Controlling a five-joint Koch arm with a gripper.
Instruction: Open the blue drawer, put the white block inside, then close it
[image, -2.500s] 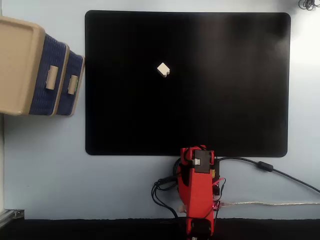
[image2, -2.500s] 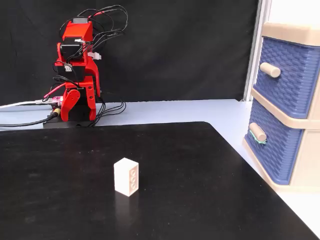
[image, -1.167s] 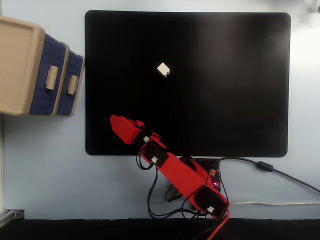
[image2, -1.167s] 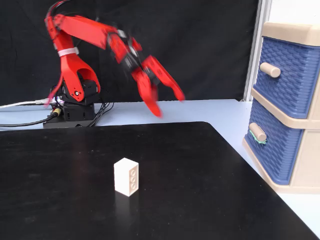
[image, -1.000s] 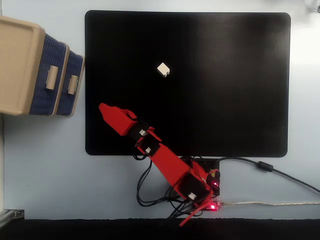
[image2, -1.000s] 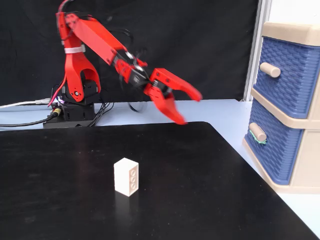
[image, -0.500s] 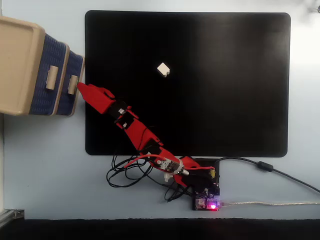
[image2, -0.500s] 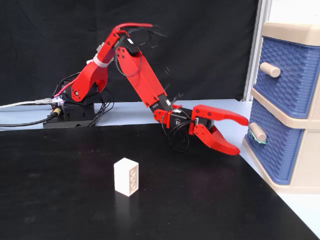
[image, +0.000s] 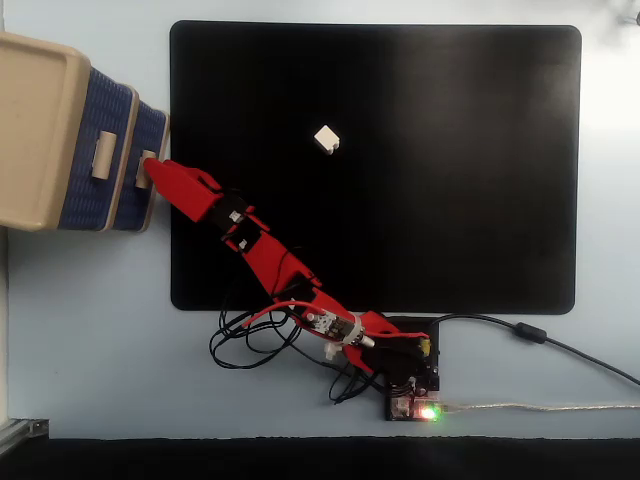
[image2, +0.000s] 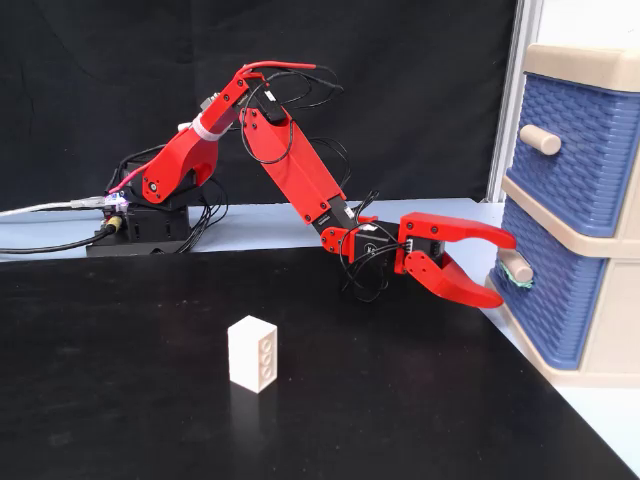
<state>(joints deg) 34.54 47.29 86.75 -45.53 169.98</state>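
- In the fixed view from above, no brand, label or writing can be read on anything.
- The red plastic arm (image: 270, 262) reaches from its base at the lower edge diagonally up and to the left, across the corner of the flat black rectangular mat (image: 450, 150).
- The red pincer (image: 150, 172) ends right at the small beige handle of the blue drawer (image: 150, 125), the dark blue textured front that looks the smaller of the two in the beige plastic cabinet (image: 35, 120); from this angle the jaws overlap, so their gap cannot be judged here.
- The larger-looking blue drawer front (image: 95, 195) sits just left of it, closed, with its own beige handle.
- The white block (image: 326, 139), a tiny off-white cube, lies on the mat, well apart from the pincer and to its right.
- In the fixed view from the side, again no writing is legible.
- The pincer (image2: 500, 268) stands wide open, one jaw above and one below, with the lower drawer's beige handle (image2: 518, 266) between or just behind the tips; contact cannot be told. It holds nothing.
- The lower blue drawer (image2: 545, 300) appears closed, flush in the cabinet (image2: 610, 350).
- The white block (image2: 253, 353) stands upright on the mat (image2: 120, 400), showing round holes on one side, well apart from the pincer.
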